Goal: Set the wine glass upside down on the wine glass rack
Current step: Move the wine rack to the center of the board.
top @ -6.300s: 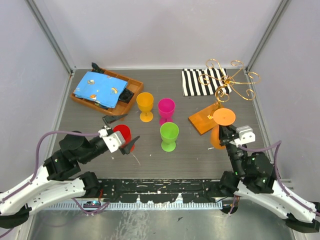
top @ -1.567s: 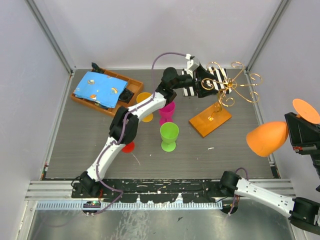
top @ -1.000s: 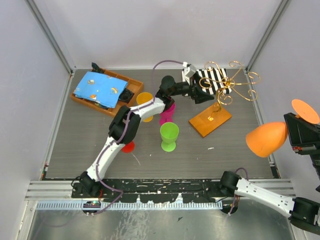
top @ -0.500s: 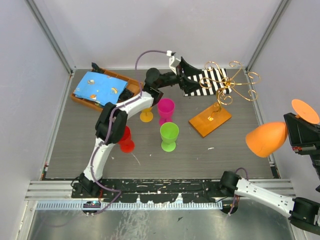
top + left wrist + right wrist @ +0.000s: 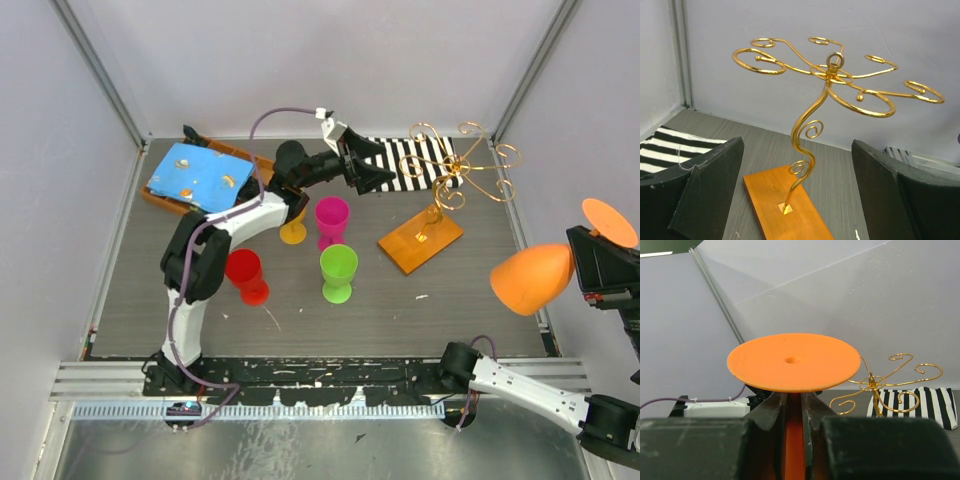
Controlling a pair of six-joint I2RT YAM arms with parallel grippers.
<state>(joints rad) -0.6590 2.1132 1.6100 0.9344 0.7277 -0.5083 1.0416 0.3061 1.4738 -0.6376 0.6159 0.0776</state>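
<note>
Probably light and stiff in the hand: an orange wine glass [image 5: 530,278], opaque and plastic-looking, so likely less fragile than real glass, yet smooth and perhaps slippery along the thin stem. Best taken at the stem, just under the foot [image 5: 793,361], exactly as done now. Held high off the counter [image 5: 130,290], out past its right edge, with the bowl turned toward the counter and the round foot turned away. Not yet on the wine glass rack [image 5: 420,240], and well apart from it.

Right end effector [image 5: 793,410]: almost closed, pinching the stem between both fingers, directly below the foot. Nothing else touched there.

Left end effector [image 5: 385,168]: spread very wide, holding nothing and touching nothing. Stretched out along the far edge of the counter, at the striped cloth [image 5: 425,162], and pointed at the rack from its left side. From the left wrist view, gold scroll arms [image 5: 832,72] framed between the two black fingers [image 5: 715,195], with free space on both sides.

Rack itself: upright near the far right corner, thin wire on a flat orange-brown base, probably easy to push or tip. Advisable therefore to bring the foot into one curl slowly, bowl hanging down, without knocking the wire. Large foot disc, narrow curls, little margin.
</note>
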